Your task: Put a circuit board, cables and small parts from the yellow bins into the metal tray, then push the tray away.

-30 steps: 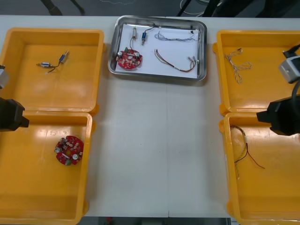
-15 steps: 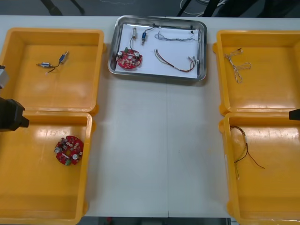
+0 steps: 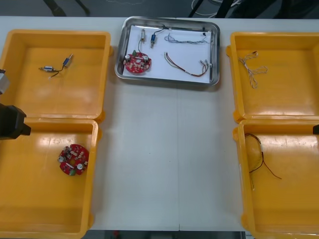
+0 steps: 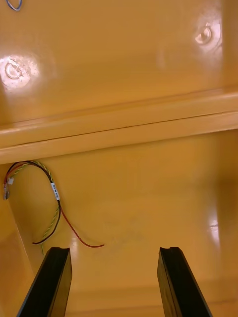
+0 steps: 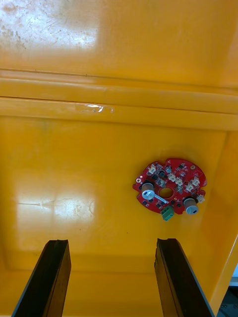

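Tray (image 3: 164, 81) sits at the worktop's (image 3: 164, 159) far edge holding a board (image 3: 137, 63), cables (image 3: 187, 63) and small parts (image 3: 148, 36), so loading looks done. Left claw (image 5: 111, 242) and right claw (image 4: 115, 250) hang over the near bins (image 3: 94, 149), both spread apart, empty.

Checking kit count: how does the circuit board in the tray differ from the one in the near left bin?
The tray board lies on the metal tray's white liner; the bin board on bare yellow bin floor. The tray board has cables and small metal parts beside it; the bin board lies alone. The open left gripper hangs near the bin board, far from the tray board. Both are round, red, flat.
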You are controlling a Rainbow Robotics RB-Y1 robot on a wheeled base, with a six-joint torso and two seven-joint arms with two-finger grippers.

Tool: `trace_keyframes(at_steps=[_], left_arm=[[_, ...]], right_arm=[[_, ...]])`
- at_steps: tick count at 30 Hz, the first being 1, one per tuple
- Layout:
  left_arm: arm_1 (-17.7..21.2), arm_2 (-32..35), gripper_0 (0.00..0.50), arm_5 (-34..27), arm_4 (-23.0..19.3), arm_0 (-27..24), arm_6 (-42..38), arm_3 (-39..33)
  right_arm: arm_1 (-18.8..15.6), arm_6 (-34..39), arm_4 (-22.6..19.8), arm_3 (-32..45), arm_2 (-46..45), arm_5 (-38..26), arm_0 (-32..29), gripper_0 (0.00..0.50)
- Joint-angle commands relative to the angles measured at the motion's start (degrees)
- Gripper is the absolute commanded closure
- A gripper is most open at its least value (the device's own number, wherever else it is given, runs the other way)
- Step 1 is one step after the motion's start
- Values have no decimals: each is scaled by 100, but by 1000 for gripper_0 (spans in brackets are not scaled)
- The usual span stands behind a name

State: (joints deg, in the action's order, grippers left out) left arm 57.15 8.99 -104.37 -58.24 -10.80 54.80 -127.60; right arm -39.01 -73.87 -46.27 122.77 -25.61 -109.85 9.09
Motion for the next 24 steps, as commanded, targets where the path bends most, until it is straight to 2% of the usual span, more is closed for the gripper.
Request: trace_keyframes(at_steps=[1,24], left_arm=[[261,173,0,-22,49,87,409,-152],[261,173,0,-22,49,87,409,-152]], right_arm=[[-63,84,39,-130,-172,-15,57,0],[-63,154,22,-139,109,-15,110,0]])
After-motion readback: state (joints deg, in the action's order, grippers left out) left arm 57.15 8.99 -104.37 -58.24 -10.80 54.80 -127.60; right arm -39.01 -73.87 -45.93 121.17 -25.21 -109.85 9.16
